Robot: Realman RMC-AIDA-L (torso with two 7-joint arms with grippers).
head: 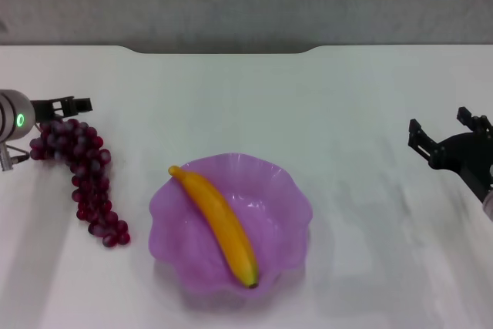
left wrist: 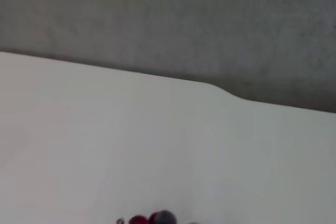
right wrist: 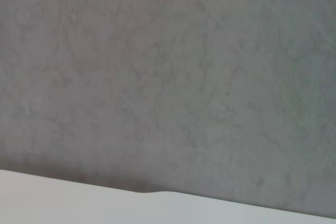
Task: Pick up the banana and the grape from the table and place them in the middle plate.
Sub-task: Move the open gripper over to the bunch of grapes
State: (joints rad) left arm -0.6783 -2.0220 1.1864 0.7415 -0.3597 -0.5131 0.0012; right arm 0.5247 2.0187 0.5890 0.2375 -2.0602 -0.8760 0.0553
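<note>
head view: the banana [head: 219, 223] is lying diagonally inside the middle plate [head: 286, 190], so that half of the task appears to be done. the grape [head: 86, 176] is lying on the table [head: 254, 105], well to the left of the plate. the left gripper [head: 68, 105] is sitting at the far end of the bunch; whether its fingers are parted or closed on the bunch cannot be told. the right gripper [head: 447, 135] is hanging apart on the right side with its fingers spread, holding nothing.

left wrist view: only a few berries of the grape [left wrist: 152, 218] are showing at the frame edge, over white tabletop.

right wrist view: only wall and table edge are showing.

the step in hand is likely the grape pickup. the next move is calling for a secure grasp, then a lift and a carry rightward to the plate.
</note>
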